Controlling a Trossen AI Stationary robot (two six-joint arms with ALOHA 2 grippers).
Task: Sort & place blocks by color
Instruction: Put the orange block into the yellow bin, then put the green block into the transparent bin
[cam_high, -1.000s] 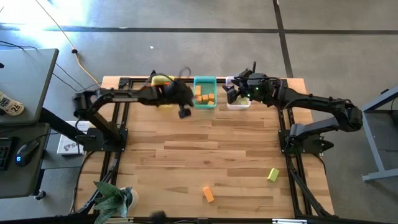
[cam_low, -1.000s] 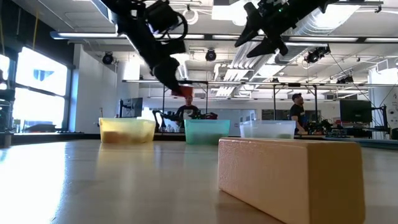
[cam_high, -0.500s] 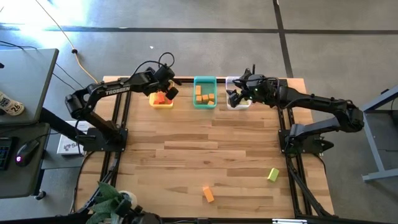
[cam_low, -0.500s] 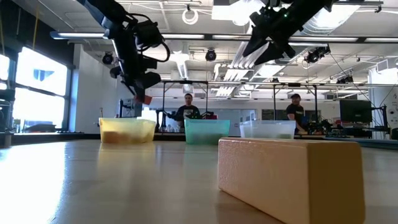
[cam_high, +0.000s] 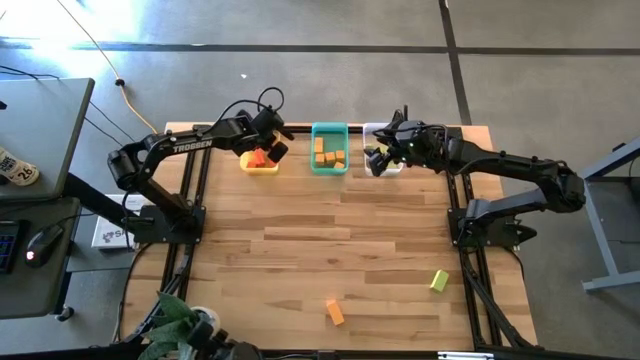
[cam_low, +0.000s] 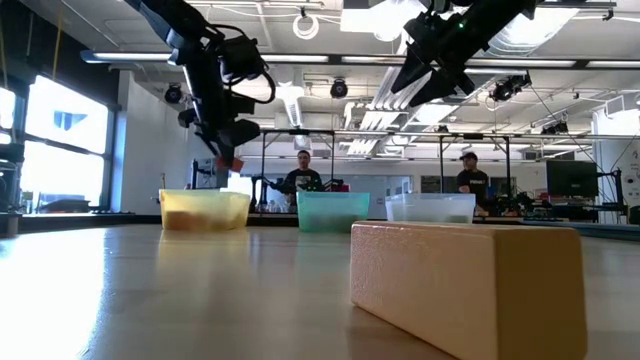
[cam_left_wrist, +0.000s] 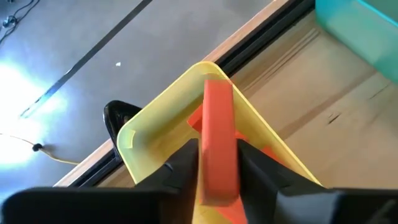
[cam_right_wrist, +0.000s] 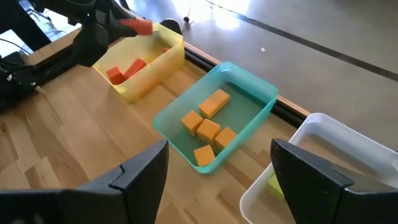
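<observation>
Currently a red block (cam_left_wrist: 217, 140) sits between the fingers of the left gripper (cam_high: 270, 152), which hangs over the yellow bin (cam_high: 259, 167) in the upper middle of the high view. In the left wrist view the two dark fingers (cam_left_wrist: 180, 171) flank the block closely, though whether they still pinch it cannot be told. More red blocks (cam_right_wrist: 124, 70) lie inside the yellow bin. Just to its right, the teal bin (cam_high: 329, 166) holds several orange blocks (cam_high: 327, 152). Further right stands the clear bin (cam_right_wrist: 323, 134), with a light green block (cam_right_wrist: 277, 185) at its near edge in the right wrist view. The right gripper (cam_high: 378, 155) hovers above that clear bin with its fingers (cam_right_wrist: 140, 174) spread wide and nothing between them. Lower in the high view, an orange block (cam_high: 335, 312) lies alone on the wooden table (cam_high: 330, 240) near the bottom centre, and a light green block (cam_high: 439, 281) lies toward the lower right. In the low view, two people (cam_low: 303, 176) stand in the room behind the bins.
</observation>
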